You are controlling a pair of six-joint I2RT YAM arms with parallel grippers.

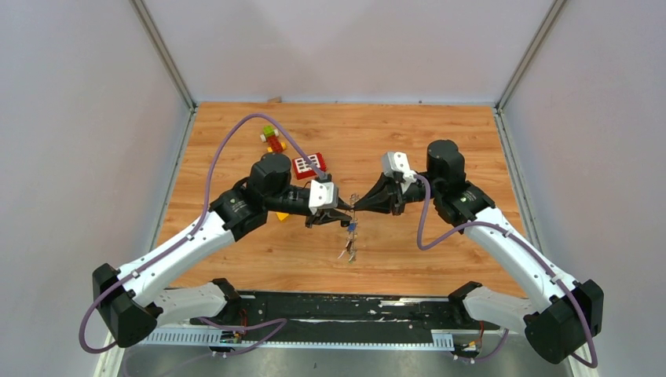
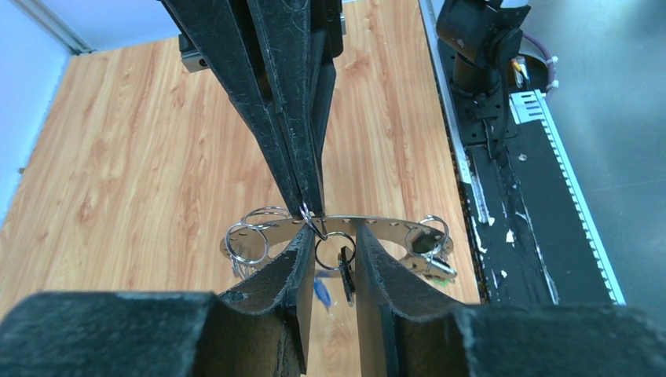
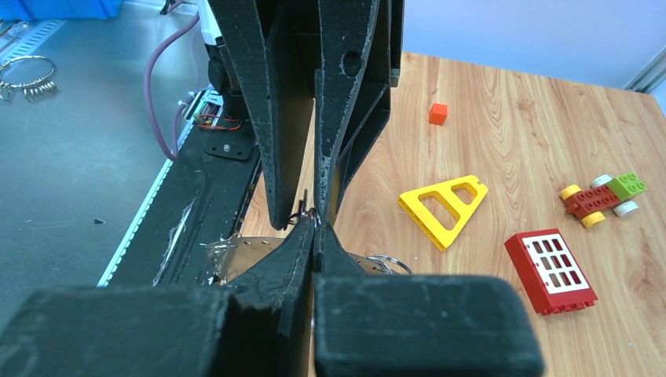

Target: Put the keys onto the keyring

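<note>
- Right fingers point(image 2: 290, 141) are pressed together, and their tips pinch what looks like the wire of a small split ring point(image 2: 316, 227) right at the keyring's rim.
- Left fingers point(image 2: 275, 283) stand a narrow way apart. A black key point(image 2: 345, 279) hangs in the gap, and I cannot tell whether the pads press on anything.
- The right gripper point(image 2: 309, 206) and left gripper point(image 2: 331, 232) meet tip to tip over the middle of the table point(image 1: 440, 141), so neither arm is nearer.
- The keyring point(image 2: 393, 226) is up in the air at that meeting point. Its flat band runs crosswise to both sets of fingers, touching the right tips and just beyond the left tips.
- Other keys point(image 1: 349, 250) dangle below it, and a blue key point(image 2: 320, 290) shows low between the left fingers.
- The step in hand is probably working the pinched ring onto the band, which depends on the wire staying square to the rim.
</note>
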